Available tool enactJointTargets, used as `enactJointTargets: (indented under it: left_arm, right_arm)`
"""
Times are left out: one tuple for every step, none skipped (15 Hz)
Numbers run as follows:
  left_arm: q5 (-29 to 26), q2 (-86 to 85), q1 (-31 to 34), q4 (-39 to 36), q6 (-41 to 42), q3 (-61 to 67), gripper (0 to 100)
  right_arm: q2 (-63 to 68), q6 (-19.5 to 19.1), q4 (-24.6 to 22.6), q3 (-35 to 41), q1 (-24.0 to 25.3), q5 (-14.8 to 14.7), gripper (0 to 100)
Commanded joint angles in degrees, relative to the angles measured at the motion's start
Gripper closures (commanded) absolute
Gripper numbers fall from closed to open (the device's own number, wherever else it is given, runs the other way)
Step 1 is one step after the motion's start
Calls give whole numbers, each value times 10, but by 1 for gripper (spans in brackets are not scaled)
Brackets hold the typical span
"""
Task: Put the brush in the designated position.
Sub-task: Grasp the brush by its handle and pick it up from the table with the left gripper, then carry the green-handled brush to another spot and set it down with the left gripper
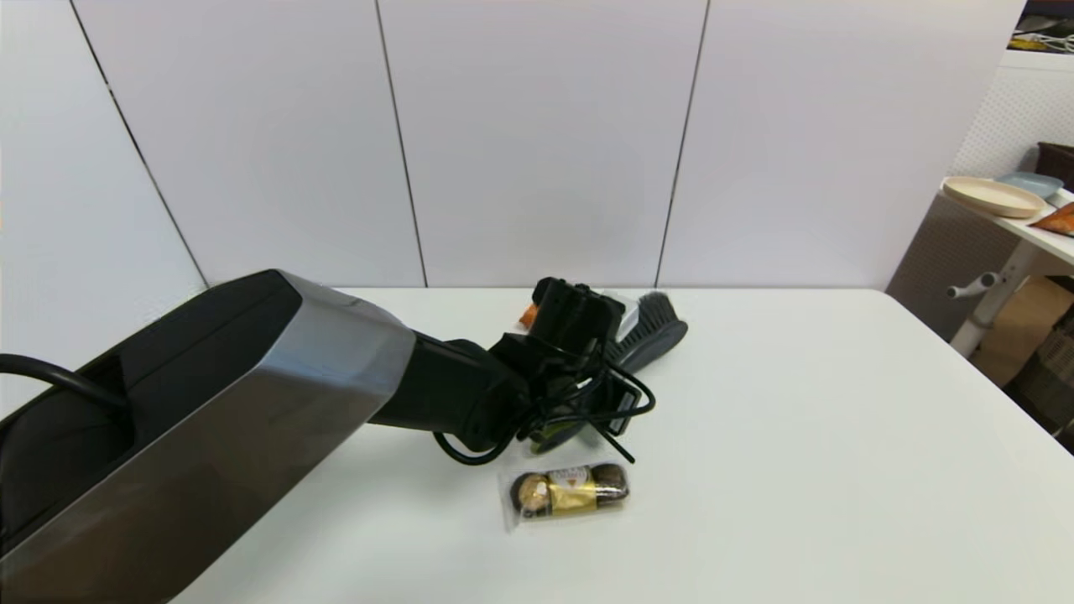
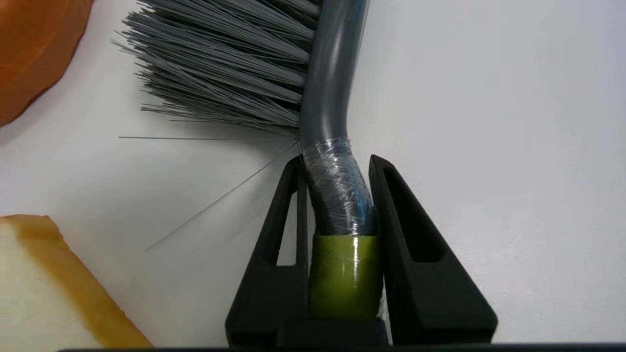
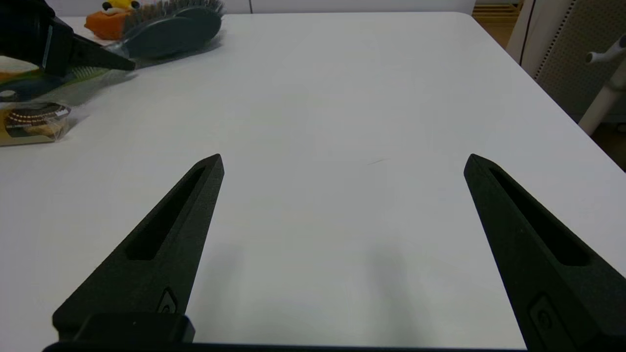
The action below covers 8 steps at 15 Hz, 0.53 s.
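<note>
No readable writing is showing anywhere. The clear packet of chocolates (image 1: 569, 491), lying on the near middle of the tabletop (image 1: 797, 436), is carrying a gold label, but its print is coming out too small to make out. Nothing else is bearing legible marks.

Lab: white-panelled wall (image 1: 537, 143), white table (image 1: 797, 436)

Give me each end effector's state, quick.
Left end effector: closed on the brush at its neck.
Right end effector: open, empty, above the table.
</note>
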Motion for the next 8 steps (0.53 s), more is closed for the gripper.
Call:
enactJointTargets:
  left_arm:
    - [0, -35, 0, -13, 0, -16, 100]
    - [0, -35, -1, -29, 0, -21, 100]
    - [-1, -38, -5, -47, 0, -21, 100]
    - [-1, -44, -9, -63, -2, -21, 100]
    - [0, -61, -15, -69, -13, -21, 100]
    - [0, -78, -16, -72, -13, -21, 100]
    - [0, -95, -15, -74, -7, -23, 100]
    - [-1, -118, -12, -73, 2, -24, 100]
  right_arm:
    - [1, 0, 0, 1, 0, 0, 0]
    - [1, 0, 0, 1, 0, 0, 0]
    - [1, 0, 0, 1, 0, 0, 0]
    - [1, 0, 0, 1, 0, 0, 0]
    - [1, 0, 0, 1, 0, 0, 0]
    - [1, 0, 0, 1, 0, 0, 0]
    - [1, 0, 0, 1, 0, 0, 0]
    - [1, 0, 0, 1, 0, 0, 0]
